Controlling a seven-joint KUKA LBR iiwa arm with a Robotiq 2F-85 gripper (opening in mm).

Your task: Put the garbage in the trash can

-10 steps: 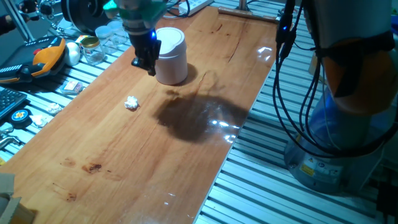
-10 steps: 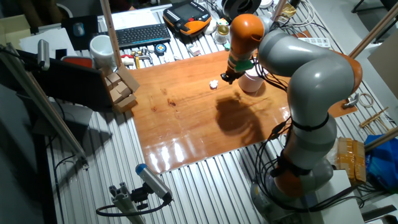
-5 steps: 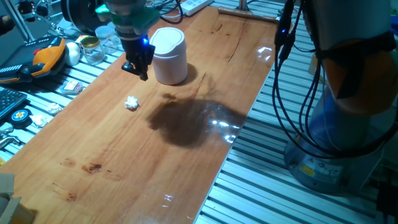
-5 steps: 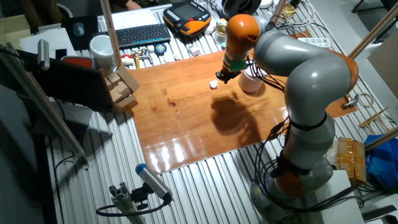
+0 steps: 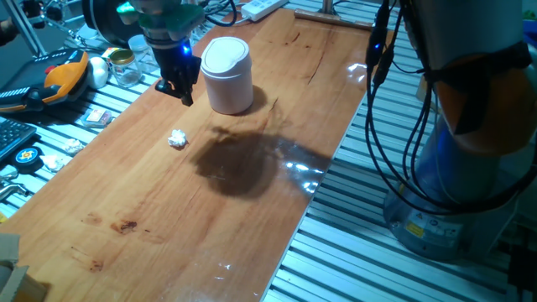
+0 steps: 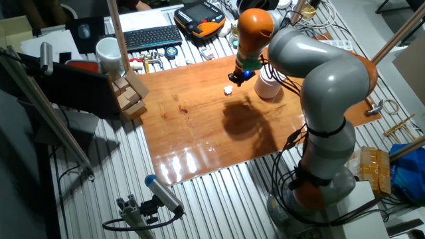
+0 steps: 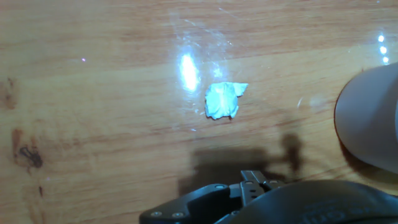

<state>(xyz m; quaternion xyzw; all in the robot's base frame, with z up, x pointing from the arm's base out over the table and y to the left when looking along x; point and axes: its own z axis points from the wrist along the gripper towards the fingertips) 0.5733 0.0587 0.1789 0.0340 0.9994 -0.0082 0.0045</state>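
Observation:
The garbage is a tiny crumpled white wad lying on the wooden table, also seen in the other fixed view and near the middle of the hand view. The trash can, a small white bin with a domed lid, stands upright just right of the wad; its rim shows at the right edge of the hand view. My gripper hangs above the table between the bin and the wad, beside the bin's left wall. Its jaws are shut and hold nothing.
Glass jars, an orange-and-black device and flat paper scraps lie off the table's left edge. A keyboard, a white cup and wooden blocks sit beyond the far corner.
My gripper has moved left, away from the front of the trash can and toward the spot above the wad. The wad and the bin have stayed put.

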